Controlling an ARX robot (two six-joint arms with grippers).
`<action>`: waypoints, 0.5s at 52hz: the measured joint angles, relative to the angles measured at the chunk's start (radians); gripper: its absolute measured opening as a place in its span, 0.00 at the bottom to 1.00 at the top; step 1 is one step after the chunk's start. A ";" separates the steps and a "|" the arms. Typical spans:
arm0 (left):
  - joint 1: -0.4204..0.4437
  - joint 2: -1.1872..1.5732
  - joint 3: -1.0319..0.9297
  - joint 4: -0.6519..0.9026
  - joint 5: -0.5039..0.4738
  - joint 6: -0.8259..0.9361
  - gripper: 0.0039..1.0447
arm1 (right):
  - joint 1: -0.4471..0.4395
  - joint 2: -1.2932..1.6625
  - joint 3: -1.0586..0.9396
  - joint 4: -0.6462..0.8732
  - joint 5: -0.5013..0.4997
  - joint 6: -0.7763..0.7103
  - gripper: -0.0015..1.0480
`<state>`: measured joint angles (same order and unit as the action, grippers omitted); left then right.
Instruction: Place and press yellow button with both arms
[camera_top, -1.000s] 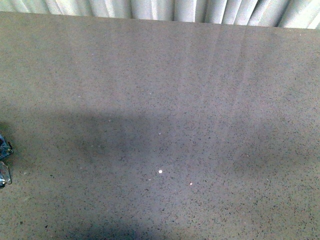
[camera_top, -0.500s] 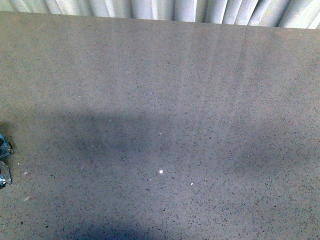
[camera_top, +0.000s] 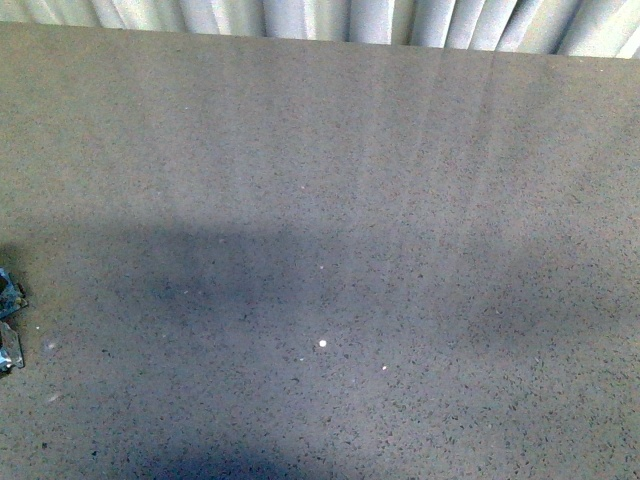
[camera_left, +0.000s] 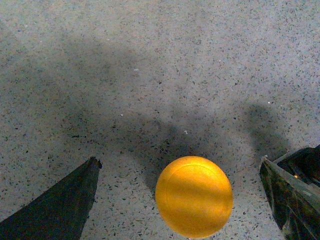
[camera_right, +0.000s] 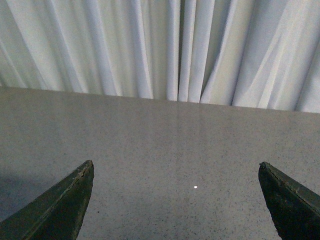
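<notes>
Yellow-orange and round, the cap of the yellow button (camera_left: 194, 196) shows from above in the left wrist view, hiding whatever is beneath it; it sits on the speckled grey desk (camera_left: 150, 60) between the two black fingers (camera_left: 60, 205) of the left tool (camera_left: 179, 161), which is spread wide and touches neither side of the cap; the right tool (camera_right: 175, 164) is likewise released, grasping nothing, above bare desk and facing a pale pleated curtain (camera_right: 165, 45); in the front view a small bluish shape (camera_top: 9, 318) at the desk's left edge may be part of the left arm.
</notes>
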<state>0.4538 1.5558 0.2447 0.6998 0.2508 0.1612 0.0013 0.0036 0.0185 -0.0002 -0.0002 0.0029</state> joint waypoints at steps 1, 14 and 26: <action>0.000 0.005 0.000 0.003 0.001 0.000 0.91 | 0.000 0.000 0.000 0.000 0.000 0.000 0.91; -0.001 0.056 0.006 0.034 0.000 0.007 0.91 | 0.000 0.000 0.000 0.000 0.000 0.000 0.91; 0.001 0.092 0.019 0.055 -0.008 0.009 0.91 | 0.000 0.000 0.000 0.000 0.000 0.000 0.91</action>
<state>0.4549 1.6482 0.2638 0.7547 0.2432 0.1703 0.0013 0.0036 0.0181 -0.0002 -0.0002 0.0029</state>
